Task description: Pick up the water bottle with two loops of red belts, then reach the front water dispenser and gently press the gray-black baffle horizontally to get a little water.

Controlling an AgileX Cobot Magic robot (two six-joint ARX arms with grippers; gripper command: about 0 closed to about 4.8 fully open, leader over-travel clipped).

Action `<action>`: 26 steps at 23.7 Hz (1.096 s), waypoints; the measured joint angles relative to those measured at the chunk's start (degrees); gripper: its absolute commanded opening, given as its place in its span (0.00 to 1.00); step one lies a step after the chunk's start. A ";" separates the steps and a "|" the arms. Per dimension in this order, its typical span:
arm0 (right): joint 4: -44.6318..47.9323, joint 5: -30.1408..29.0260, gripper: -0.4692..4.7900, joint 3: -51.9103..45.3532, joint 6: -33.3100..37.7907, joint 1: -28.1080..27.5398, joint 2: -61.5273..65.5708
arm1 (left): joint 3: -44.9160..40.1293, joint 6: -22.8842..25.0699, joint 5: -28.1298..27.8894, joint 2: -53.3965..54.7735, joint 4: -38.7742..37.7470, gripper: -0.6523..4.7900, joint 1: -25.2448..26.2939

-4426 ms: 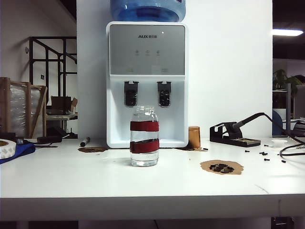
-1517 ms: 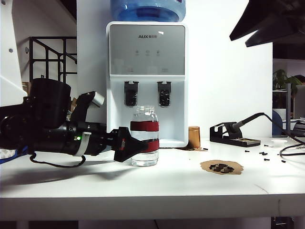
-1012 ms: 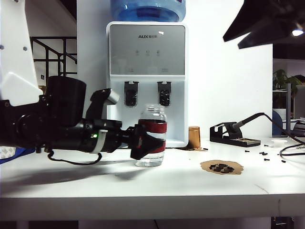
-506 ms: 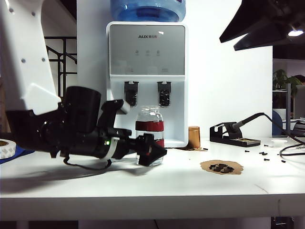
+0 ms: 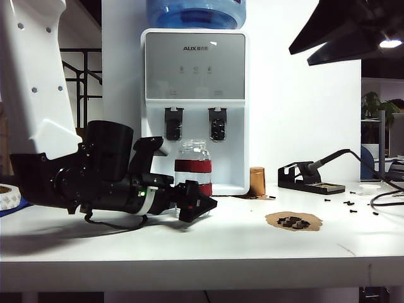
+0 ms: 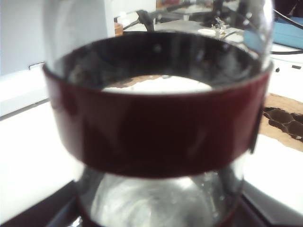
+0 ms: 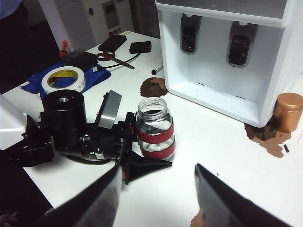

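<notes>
Left pincer around the banded bottle on the counter; right pincer high, clear of it.

The water dispenser (image 5: 194, 110) stands at the counter's (image 5: 208, 246) back, gray-black baffle (image 5: 173, 124) untouched. The water bottle (image 5: 192, 169) stands upright before it. Left pincer (image 5: 201, 203) lies low, fingers flanking the bottle's lower red band; real grip: cannot tell. Right pincer (image 7: 156, 198) hangs above, fingers spread, holding nothing.

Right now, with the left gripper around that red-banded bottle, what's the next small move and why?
Probably lift the water bottle with the left gripper: its fingers flank the lower red band, and the bottle still stands on the table. The right gripper hangs open above.
</notes>
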 measured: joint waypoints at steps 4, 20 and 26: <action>0.02 0.02 0.57 0.00 0.00 0.02 0.00 | 0.00 0.00 -0.15 0.02 0.02 0.11 0.00; 1.64 0.22 0.57 0.00 0.00 0.00 0.02 | 16.22 -1.53 -10.62 0.20 -16.81 0.11 2.01; 2.89 -0.04 0.57 0.00 0.00 0.00 0.02 | 20.57 -2.71 -16.96 0.20 -18.32 0.11 4.31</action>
